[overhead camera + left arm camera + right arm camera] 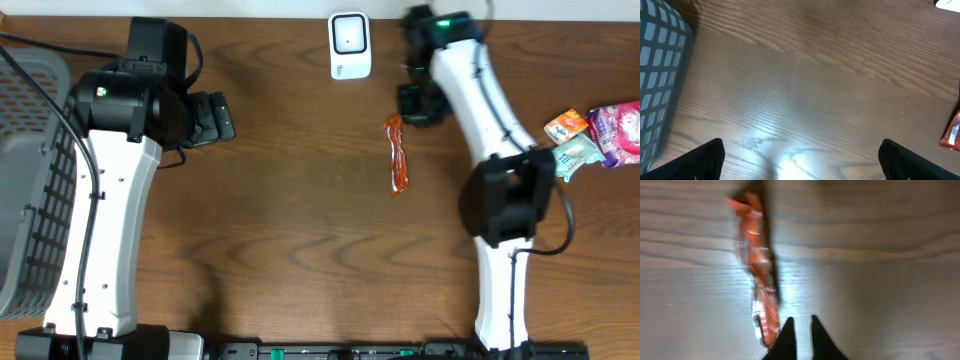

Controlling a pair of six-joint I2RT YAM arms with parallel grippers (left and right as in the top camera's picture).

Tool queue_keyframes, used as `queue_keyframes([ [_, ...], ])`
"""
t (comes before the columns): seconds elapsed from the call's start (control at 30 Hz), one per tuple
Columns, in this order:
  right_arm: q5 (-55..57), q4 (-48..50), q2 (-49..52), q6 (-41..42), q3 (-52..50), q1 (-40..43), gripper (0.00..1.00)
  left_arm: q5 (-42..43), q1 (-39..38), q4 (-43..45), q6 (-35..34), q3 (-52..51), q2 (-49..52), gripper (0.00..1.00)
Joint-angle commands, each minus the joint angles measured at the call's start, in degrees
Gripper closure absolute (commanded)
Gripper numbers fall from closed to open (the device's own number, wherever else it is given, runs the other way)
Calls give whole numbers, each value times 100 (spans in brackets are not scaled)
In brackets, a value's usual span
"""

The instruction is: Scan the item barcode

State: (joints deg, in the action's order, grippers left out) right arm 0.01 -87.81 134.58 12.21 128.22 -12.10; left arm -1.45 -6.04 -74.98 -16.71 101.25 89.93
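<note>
A: Since the rt-wrist view's blurred, where's the orange packet [397, 155]?
B: Flat on the counter [300, 230], approx top-middle in the overhead, long side pointing away from the robot. The scanner [349, 45] is white and sits near the far edge, beyond the packet & a bit to the left, apart from it.
A: Right pincer [801, 319]?
B: Tips nearly together, only a sliver btwn them, nothing in it. It's low over the counter at one end of the packet. That end lies just beside the tip on the picture's left. Touching or not, can't tell, too blurry.
A: And overhead?
B: It hangs just beside the packet's far end, on the robot's rt side.
A: Left pincer [801, 145]?
B: Wide open, empty, bare wood btwn the fingers. Well apart from the packet; only the packet's edge shows at the rt border of the left-wrist view.
A: Anything else?
B: Grey basket [30, 180] at the counter's left edge, beside the left arm. A few snack packs [590, 135] at the rt edge, near the right arm's elbow.
</note>
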Motion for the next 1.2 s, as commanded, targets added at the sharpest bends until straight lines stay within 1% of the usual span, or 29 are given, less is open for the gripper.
queue_keyframes([
  [0.0,-1241,131,-31,-267,-560,138,99,-7,20,-22,-48,-9,39,2],
  [0.1,-1569,527,-31,-264,-1056,199,99,-4,20,-22,-48,-9,39,2],
  [0.33,-1648,1298,-31,-136,-1788,-20,99,-4,20,-22,-48,-9,39,2],
  [0.5,-1888,1388,-55,-133,-1746,-184,99,-4,20,-22,-48,-9,39,2],
  [0.7,-2420,1399,-66,-133,-1440,-275,99,-7,20,-22,-48,-9,39,2],
  [0.77,-2522,1554,-66,-131,-1375,-345,98,-4,20,-22,-48,-9,39,2],
  [0.83,-2492,1692,-66,-131,-1377,-404,97,-4,20,-22,-48,-9,39,2],
  [0.97,-2452,1943,-63,-74,-1377,-468,92,-4,20,-22,-48,-9,39,2],
  [1.17,-2455,2352,-63,256,-1377,-584,91,-4,20,-22,-48,-9,39,2],
])
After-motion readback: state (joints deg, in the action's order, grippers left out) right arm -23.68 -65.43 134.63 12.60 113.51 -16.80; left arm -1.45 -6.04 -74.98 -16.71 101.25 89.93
